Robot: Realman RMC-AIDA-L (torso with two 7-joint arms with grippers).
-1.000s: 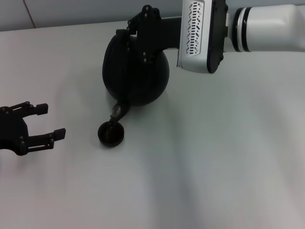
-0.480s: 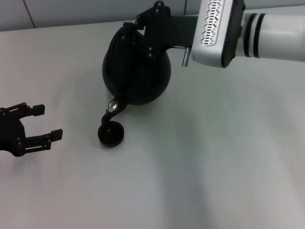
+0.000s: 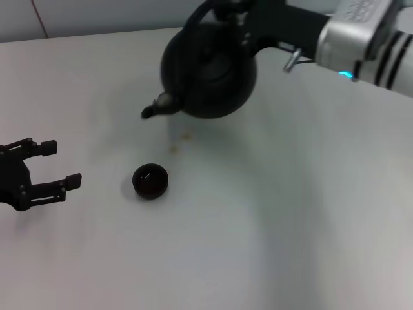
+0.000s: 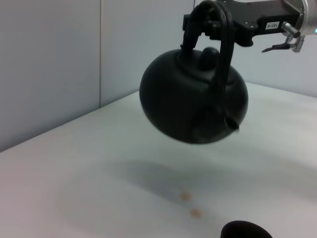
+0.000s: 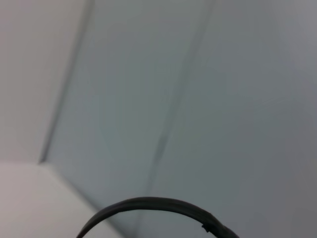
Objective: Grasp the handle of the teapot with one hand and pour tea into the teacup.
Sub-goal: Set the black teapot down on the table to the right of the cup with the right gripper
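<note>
Black and matte, the teapot [image 3: 210,71] hangs in the air at the far side of the white table [image 3: 290,226], and I count just one of it. My right gripper [image 3: 227,8] has its fingers closed on the handle [image 4: 224,44] at its rear side, below the top of the arch. The spout [image 3: 158,105] points toward my left and slightly down. One teacup [image 3: 150,181] sits on the table nearer to me, well apart from the pot, with open surface all around it. Two small brownish spots [image 3: 181,142] lie on the table between cup and pot. I see plenty of free table to the right and front. My left gripper [image 3: 57,166] waits low at the left edge, fingers spread wide, holding nothing. From the left wrist, the cup is cut off at the frame edge. From the right wrist, I only get a thin arc of handle against the wall [image 5: 163,99].
</note>
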